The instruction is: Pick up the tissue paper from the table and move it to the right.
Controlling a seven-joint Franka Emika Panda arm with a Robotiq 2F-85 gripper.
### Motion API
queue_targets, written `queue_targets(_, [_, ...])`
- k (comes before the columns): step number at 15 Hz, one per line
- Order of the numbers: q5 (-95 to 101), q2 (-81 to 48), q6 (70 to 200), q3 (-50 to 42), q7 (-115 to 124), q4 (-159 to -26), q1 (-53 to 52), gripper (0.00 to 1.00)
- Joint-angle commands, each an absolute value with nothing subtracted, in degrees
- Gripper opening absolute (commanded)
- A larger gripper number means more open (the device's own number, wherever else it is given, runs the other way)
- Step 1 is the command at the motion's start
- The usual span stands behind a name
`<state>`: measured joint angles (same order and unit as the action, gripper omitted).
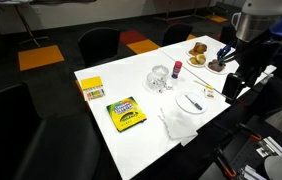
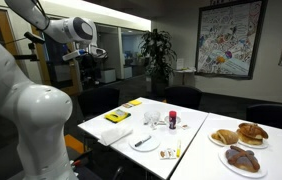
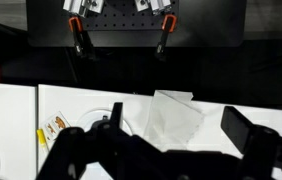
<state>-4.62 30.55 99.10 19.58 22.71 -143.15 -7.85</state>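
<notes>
The white tissue paper (image 1: 178,124) lies slightly crumpled at an edge of the white table (image 1: 131,80), next to a small round plate (image 1: 189,101). It shows in both exterior views (image 2: 116,135). In the wrist view the tissue paper (image 3: 177,128) lies on the table (image 3: 11,110) below and between my two dark fingers. My gripper (image 3: 173,110) is open and empty, held well above the table. In the exterior views the gripper (image 1: 228,52) (image 2: 89,56) hangs high, apart from the paper.
A yellow crayon box (image 1: 126,113) and a small yellow box (image 1: 91,89) lie on the table. A clear crinkly plastic item (image 1: 159,78), a red bottle (image 1: 177,68) and plates of pastries (image 2: 239,133) stand further along. Dark chairs (image 1: 101,42) surround the table.
</notes>
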Motion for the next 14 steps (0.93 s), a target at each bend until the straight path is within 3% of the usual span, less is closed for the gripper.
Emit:
queue_targets(1, [-4.22,30.35,98.98,18.74,23.12,-143.02,-8.8,1.0])
queue_targets(14, [0.15,31.95,104.47,19.57,23.78,-145.62,-8.33,1.0])
